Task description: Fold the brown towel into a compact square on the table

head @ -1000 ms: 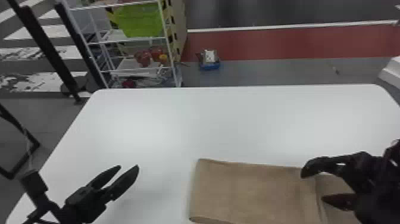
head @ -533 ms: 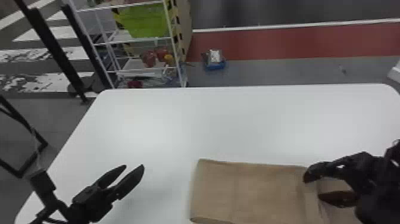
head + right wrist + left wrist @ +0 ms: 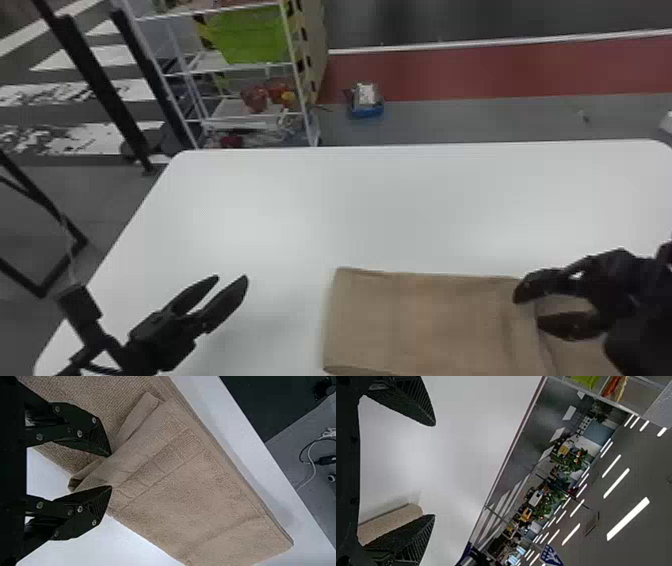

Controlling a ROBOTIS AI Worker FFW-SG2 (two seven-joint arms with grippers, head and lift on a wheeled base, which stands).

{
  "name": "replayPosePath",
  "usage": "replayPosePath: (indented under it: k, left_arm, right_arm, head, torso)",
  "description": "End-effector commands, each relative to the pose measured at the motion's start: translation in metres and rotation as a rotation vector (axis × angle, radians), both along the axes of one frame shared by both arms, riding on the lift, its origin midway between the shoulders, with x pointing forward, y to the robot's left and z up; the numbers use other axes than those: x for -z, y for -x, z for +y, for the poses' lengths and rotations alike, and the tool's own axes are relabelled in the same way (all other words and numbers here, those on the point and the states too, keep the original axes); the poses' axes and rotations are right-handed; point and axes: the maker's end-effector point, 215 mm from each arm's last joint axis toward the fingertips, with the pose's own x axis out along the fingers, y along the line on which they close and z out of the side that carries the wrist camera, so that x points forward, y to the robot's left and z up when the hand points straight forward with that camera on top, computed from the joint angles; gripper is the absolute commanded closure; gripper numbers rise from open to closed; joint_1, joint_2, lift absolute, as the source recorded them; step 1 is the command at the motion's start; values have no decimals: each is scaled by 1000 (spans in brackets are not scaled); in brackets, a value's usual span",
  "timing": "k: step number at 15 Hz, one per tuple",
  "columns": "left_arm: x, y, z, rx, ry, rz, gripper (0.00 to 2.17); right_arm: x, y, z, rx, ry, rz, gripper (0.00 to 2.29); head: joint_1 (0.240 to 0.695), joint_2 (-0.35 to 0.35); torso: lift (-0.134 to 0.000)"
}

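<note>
The brown towel (image 3: 425, 320) lies folded flat near the table's front edge, running under the right arm. My right gripper (image 3: 527, 307) stands open over the towel's right part. In the right wrist view that gripper (image 3: 111, 471) has its fingers apart at a raised, creased flap of the towel (image 3: 206, 483), with a gap between the fingertips. To the towel's left, my left gripper (image 3: 232, 280) is open above the bare table. The left wrist view shows this gripper (image 3: 435, 470) with its fingers apart, and part of the towel (image 3: 391, 520) beside one finger.
The white table (image 3: 400, 200) extends beyond the towel. Past its far left corner stands a white shelf rack (image 3: 240, 67) with a green bin (image 3: 252, 35). A small blue box (image 3: 366, 102) sits on the floor behind the table.
The left gripper has stayed still over the table. The right gripper has moved only a little, its fingers somewhat closer together than a second ago.
</note>
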Motion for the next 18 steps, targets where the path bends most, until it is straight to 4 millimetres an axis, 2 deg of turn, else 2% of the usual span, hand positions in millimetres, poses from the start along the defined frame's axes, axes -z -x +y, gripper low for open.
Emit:
replayPosePath:
  k: [1, 2, 3, 5, 10, 13, 15, 16, 18]
  left_arm:
    - [1, 0, 0, -1, 4, 2, 63]
    - [1, 0, -1, 0, 5, 1, 63]
    - [1, 1, -1, 2, 5, 0, 63]
    - [1, 1, -1, 3, 6, 0, 63]
    - [1, 1, -1, 4, 7, 0, 66]
    - [0, 1, -2, 6, 6, -3, 66]
    - [0, 0, -5, 11, 10, -3, 66]
    - [0, -1, -7, 17, 9, -4, 66]
    - [0, -1, -10, 25, 9, -6, 60]
  right_arm:
    - [1, 0, 3, 5, -6, 8, 903]
    - [0, 0, 5, 5, -11, 7, 1153]
    - [-1, -1, 5, 12, -13, 7, 1234]
    - [-5, -3, 7, 18, -30, 7, 1278]
    - [-35, -6, 11, 51, -94, -27, 1298]
    - [-62, 2, -4, 84, -127, -63, 1295]
    - [-55, 8, -24, 118, -107, -55, 1298]
    - [-46, 13, -29, 126, -96, -38, 1295]
    - [-26, 19, -31, 119, -70, -7, 1295]
  head:
    - [695, 187]
    - [695, 188]
    - [695, 190]
    - [695, 194]
    - [695, 200]
    - [695, 200]
    - [695, 185]
    - [695, 176]
    - [695, 153]
  torso:
    - [-134]
    - [-134]
    - [-134]
    - [-134]
    - [-134]
    - [-134]
    - [-134]
    - [-134]
    - [-134]
